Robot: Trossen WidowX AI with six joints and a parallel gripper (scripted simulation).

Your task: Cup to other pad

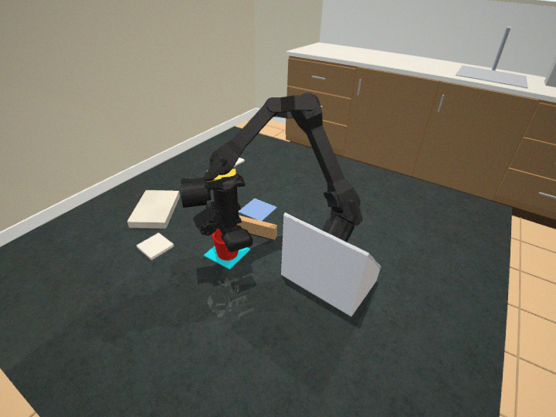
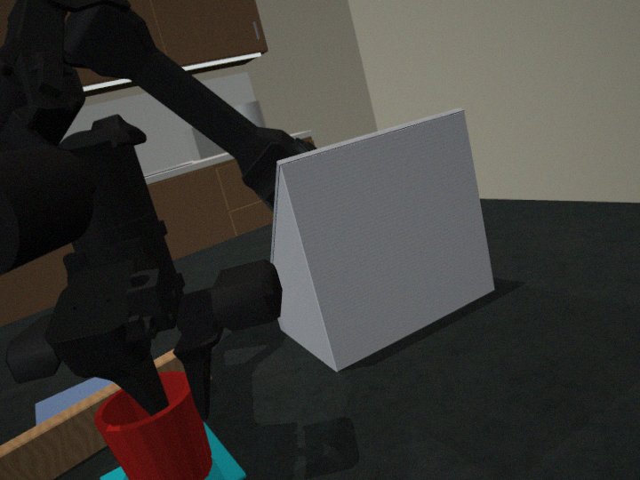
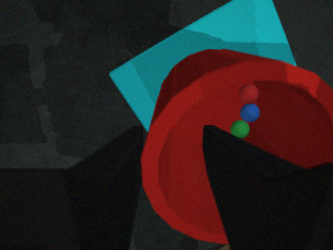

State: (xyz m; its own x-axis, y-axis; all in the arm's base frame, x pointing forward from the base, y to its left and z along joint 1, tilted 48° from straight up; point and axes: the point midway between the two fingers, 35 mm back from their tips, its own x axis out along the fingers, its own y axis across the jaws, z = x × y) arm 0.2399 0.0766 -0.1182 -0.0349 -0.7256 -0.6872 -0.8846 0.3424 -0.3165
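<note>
Beige walls (image 1: 112, 80), white baseboard; dark mat (image 1: 269, 350) over tan tiles; brown cabinets (image 1: 426, 130) (pale countertop above).

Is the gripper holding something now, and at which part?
Nothing is held. The gripper stands open astride the wall of the red cup, which rests on the cyan pad.

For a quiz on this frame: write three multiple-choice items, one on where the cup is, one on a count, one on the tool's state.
1. Where does the red cup stand?
A. on the cyan pad
B. on the light blue pad
C. on the white wedge

2. How many marbles show in the cup?
A. one
B. three
C. five

3. How is the tool?
A. shut on the cup wall
B. fully shut beside the cup
C. partly open, one finger inside the rim, one outside

Key: A, cyan shows under the cup; B, red, blue and green marbles; C, the fingers straddle the wall with a gap.
</note>
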